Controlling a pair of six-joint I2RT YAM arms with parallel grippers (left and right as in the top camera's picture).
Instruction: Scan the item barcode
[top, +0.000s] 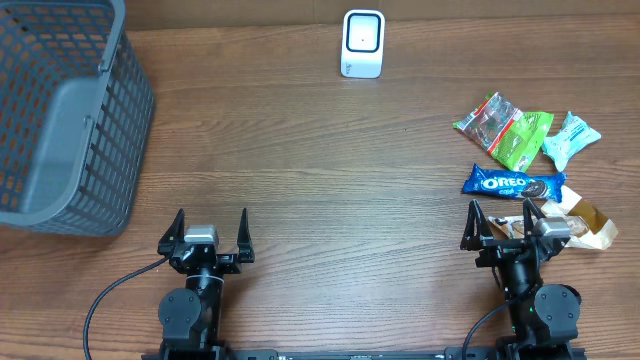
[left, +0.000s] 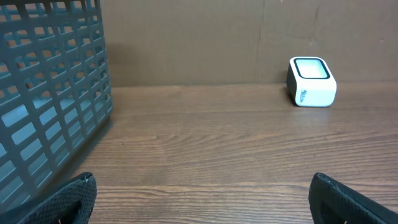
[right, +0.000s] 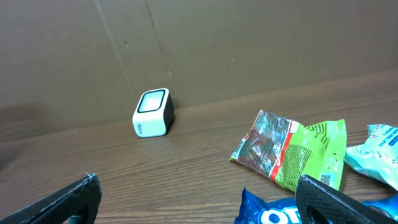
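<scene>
Oreo pack (top: 513, 184) is seen at three o'clock on the tabletop (top: 330, 180), hemmed by other wrappers (top: 515, 135). Left end effector (top: 210, 222) and right end effector (top: 502, 212) are spread empty. A neighbour could be pinched along, or the barcode held away from the scanner (top: 362, 43).

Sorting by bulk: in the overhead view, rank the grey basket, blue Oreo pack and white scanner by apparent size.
Largest: grey plastic mesh basket. Then the blue Oreo cookie pack and the white box-shaped scanner look about alike: pack longer, scanner wider; no ranking.
</scene>
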